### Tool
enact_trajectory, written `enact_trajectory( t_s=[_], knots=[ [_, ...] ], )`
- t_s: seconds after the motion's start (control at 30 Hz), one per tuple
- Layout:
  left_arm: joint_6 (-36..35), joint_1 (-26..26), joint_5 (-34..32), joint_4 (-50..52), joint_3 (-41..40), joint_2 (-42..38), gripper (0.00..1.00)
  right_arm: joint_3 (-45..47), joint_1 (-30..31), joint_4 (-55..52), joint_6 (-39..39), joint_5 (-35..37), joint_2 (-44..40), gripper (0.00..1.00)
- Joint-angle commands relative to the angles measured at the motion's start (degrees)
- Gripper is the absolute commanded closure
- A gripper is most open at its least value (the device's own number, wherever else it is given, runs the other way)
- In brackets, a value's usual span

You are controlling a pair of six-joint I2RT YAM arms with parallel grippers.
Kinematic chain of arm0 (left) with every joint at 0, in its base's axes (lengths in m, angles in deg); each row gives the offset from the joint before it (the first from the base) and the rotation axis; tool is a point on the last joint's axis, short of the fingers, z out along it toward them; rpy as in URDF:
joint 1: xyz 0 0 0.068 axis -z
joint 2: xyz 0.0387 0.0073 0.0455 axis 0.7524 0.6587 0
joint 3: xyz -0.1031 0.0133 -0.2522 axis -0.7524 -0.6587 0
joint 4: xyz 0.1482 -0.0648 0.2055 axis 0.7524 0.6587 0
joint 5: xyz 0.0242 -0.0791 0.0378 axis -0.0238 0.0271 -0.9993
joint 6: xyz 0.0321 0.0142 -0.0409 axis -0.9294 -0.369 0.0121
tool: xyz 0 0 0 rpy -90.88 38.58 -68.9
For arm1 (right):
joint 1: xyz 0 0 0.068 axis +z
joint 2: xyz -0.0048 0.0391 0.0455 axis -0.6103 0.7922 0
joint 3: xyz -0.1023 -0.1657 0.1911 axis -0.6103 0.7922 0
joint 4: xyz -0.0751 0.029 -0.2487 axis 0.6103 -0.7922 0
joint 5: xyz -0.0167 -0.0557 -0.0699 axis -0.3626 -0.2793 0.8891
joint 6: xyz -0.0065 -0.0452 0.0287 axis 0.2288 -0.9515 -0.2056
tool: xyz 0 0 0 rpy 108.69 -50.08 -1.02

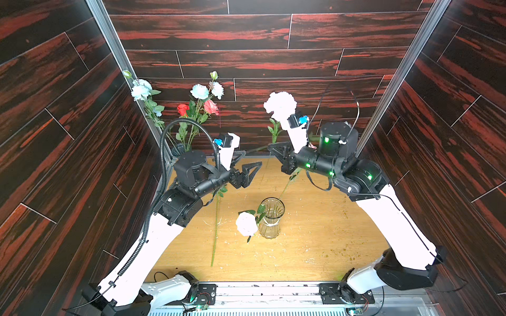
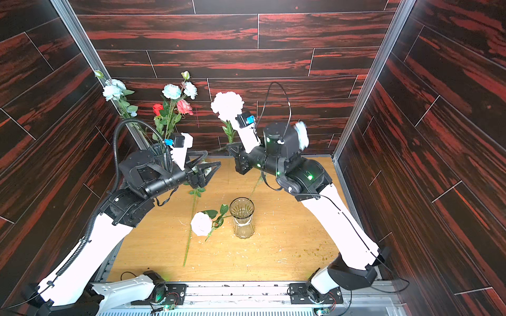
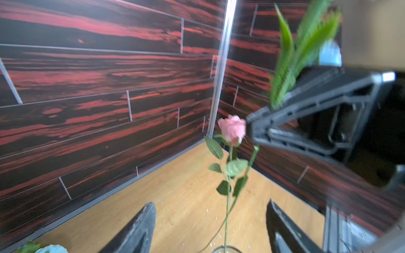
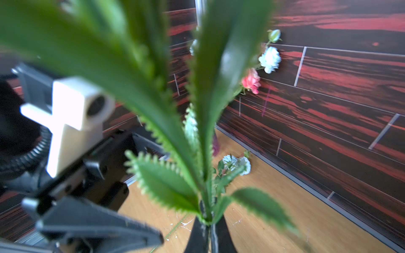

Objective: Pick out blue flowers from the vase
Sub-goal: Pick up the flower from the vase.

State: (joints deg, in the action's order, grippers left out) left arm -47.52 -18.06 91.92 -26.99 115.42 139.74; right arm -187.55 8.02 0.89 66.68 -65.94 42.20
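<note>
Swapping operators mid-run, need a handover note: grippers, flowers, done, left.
Left gripper open, empty. Right gripper shut on a leafy stem with a pale bloom, hue washed out.
One blue flower lies on the table, by the left gripper. More blue blooms stand back left with a red rose and a pink one. Vase holds a pink rose and a thin stem.
Done: one blue laid out, likely. Left: probably set down the held stem, then check the back-left blues.
</note>
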Motion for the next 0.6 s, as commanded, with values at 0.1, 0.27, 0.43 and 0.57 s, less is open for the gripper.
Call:
enact_trajectory(
  t_s=[0.1,0.27,0.43,0.57],
  knots=[
    [-2.89,-1.79,4.30,3.48,-1.95,-0.10,0.20,6.34,-0.25,-0.37,-0.60,-0.39,-1.14,1.00],
    [-0.63,-3.32,6.44,0.29,-4.22,-0.16,0.21,11.24,-0.59,1.21,-0.24,-0.45,-3.45,1.00],
    [1.39,-4.61,5.27,-3.52,-7.38,-3.61,0.21,13.93,-0.62,0.58,-0.11,-0.43,-5.25,1.00],
    [4.47,-6.39,5.18,-8.64,-11.71,-7.15,0.21,17.70,-0.61,1.39,0.59,-0.74,-7.48,1.00]
  ],
)
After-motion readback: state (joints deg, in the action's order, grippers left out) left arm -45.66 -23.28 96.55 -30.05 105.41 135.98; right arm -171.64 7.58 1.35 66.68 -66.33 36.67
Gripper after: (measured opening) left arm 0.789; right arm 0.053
